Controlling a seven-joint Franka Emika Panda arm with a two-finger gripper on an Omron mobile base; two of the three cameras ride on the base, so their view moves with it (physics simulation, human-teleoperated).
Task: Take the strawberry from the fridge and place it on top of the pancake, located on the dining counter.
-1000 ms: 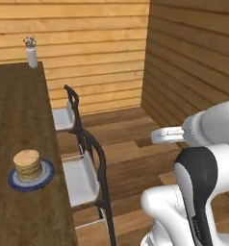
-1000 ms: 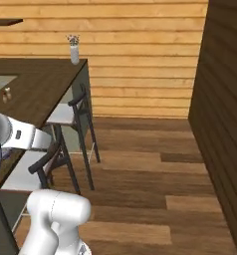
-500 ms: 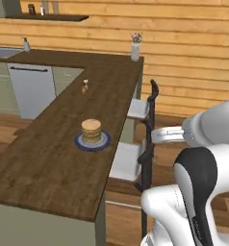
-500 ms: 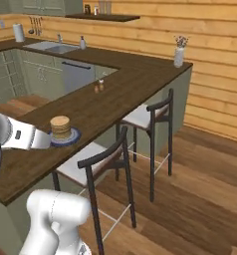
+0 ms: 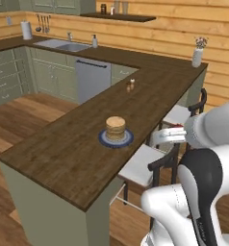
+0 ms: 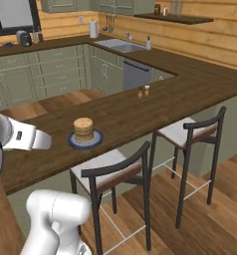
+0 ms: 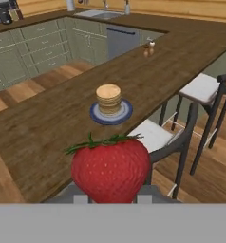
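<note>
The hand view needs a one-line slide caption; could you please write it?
Strawberry held in the jaws, facing the pancake on the dining counter.

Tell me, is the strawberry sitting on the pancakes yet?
Apart. In the hand view the strawberry sits up close at the fingers, while the pancakes stand farther off on the counter, bare wood between them.

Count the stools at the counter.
2. Near stool is right beside the pancake; far stool is further along the counter, toward the corner. Others may be hidden out of frame.
</note>
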